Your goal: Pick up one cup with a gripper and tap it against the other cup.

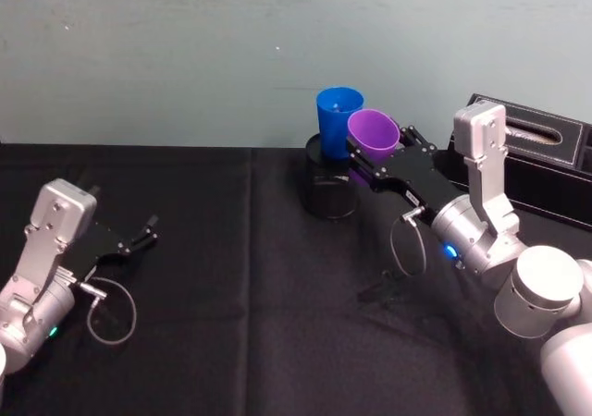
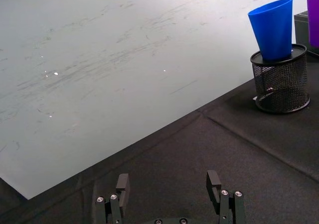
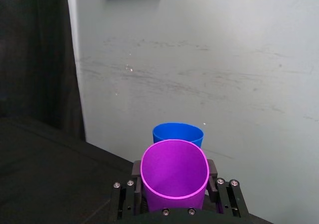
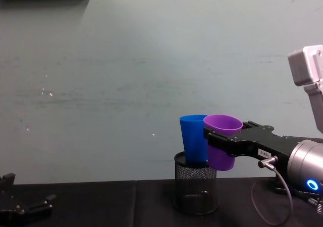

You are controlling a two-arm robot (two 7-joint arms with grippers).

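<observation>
My right gripper is shut on the short purple cup, holding it in the air with its mouth up. The purple cup is close beside the blue cup, which stands on an upturned black wire-mesh pen holder. In the right wrist view the purple cup sits between the gripper's fingers, with the blue cup just behind it. My left gripper is held open above the black cloth at the left, far from both cups. The left wrist view shows the blue cup on the holder.
A black box lies on the table behind my right arm. The black cloth covers the whole table. A pale wall rises right behind the table's far edge.
</observation>
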